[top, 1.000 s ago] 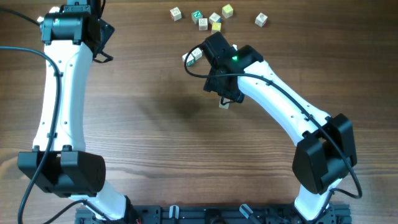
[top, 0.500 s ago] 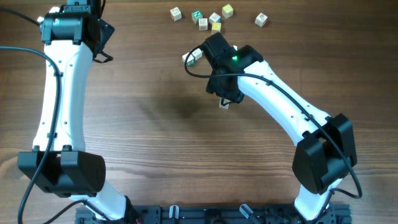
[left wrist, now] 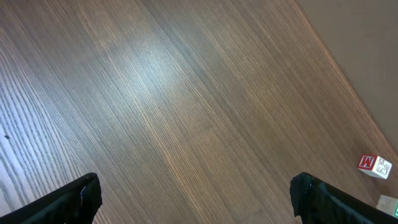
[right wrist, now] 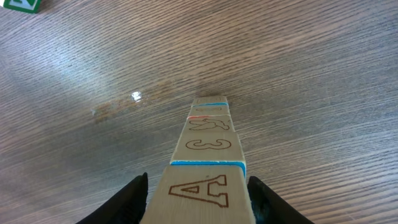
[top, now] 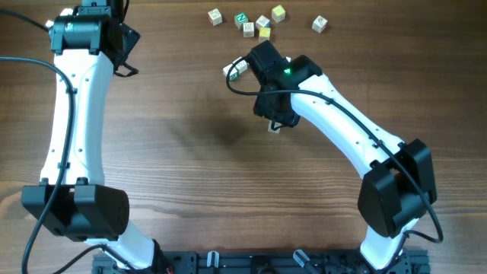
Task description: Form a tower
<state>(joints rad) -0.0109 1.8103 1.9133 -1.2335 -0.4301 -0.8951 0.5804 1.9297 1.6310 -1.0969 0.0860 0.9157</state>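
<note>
Tower (right wrist: 208, 155) stands upright on the desk (top: 190, 152), near its middle and a little toward the far edge. From overhead it is almost fully hidden under the right claw (top: 274, 114), with only a pale sliver showing at the wrist's near side. The right wrist view looks down the stack: the top block has an outlined A under a blue border, next comes a 3, then a red-edged face, and a blue-edged block sits at the base. Right claw fingers (right wrist: 134, 199) flank the top block closely on both sides; cannot tell whether the pads press it or just clear it. The left claw (left wrist: 196, 186) hangs over bare wood by the far left corner, jaws wide apart and holding nothing. Loose blocks (top: 259, 23) lie scattered along the far edge, well apart from the tower. Two more blocks sit just beside the right wrist. The left wrist view catches a block with a red M (left wrist: 375, 165) near the desk's edge
</note>
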